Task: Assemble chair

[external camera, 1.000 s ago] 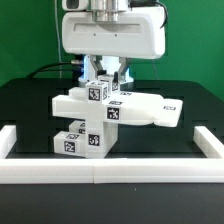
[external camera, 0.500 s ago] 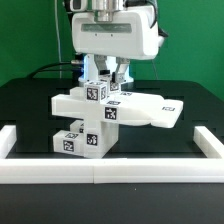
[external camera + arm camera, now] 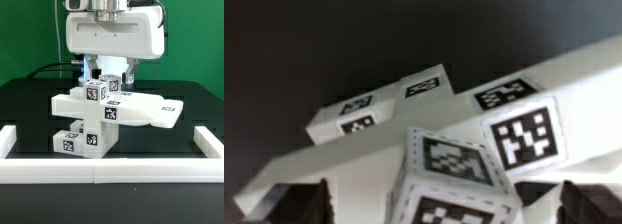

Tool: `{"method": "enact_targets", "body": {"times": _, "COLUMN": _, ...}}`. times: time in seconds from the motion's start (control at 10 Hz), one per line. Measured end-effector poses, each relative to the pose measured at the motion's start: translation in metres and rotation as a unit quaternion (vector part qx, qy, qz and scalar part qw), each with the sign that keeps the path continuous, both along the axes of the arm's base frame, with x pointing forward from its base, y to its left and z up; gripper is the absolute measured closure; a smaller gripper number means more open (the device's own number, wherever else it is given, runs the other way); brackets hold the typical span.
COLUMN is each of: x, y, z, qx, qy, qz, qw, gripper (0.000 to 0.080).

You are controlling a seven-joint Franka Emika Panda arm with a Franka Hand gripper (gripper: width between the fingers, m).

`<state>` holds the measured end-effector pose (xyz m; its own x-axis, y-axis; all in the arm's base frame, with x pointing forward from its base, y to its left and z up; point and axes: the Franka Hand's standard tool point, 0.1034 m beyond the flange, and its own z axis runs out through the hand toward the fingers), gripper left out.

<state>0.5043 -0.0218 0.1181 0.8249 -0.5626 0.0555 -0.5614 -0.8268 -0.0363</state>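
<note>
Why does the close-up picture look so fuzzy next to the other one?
Wrist view: the chair sits very near the lens, so its tags blur and half the frame is dark. Exterior view: evenly lit and sharper, white parts bright against the black table.

No words, brand names or numbers can be read in either view. The only signs are small black-and-white square tags on the white pieces of the chair (image 3: pixel 100 115), several facing the exterior view. The wrist view shows more such tags on the chair (image 3: pixel 455 150), their patterns blurred.
</note>
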Motion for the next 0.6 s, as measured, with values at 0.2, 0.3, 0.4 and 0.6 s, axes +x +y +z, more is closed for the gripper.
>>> {"method": "enact_targets", "body": {"times": 0.2, "x": -0.0001, "y": 0.0, "z": -0.0001, "qx": -0.005, "qy": 0.0, "qz": 0.067, "qw": 0.998, "gripper": 0.0153}}
{"method": "enact_targets", "body": {"times": 0.3, "x": -0.0003, "y": 0.0006, "z": -0.0003, "qx": -0.008, "qy": 0.0, "qz": 0.111, "qw": 0.994, "gripper": 0.015}}
{"method": "enact_targets", "body": {"times": 0.4, "x": -0.0002, "y": 0.0008, "z": -0.0003, "qx": -0.011, "qy": 0.0, "qz": 0.154, "qw": 0.988, "gripper": 0.015}}
{"method": "enact_targets", "body": {"times": 0.6, "x": -0.0002, "y": -0.0007, "z": -0.0003, "qx": -0.016, "qy": 0.0, "qz": 0.225, "qw": 0.974, "gripper": 0.015}}
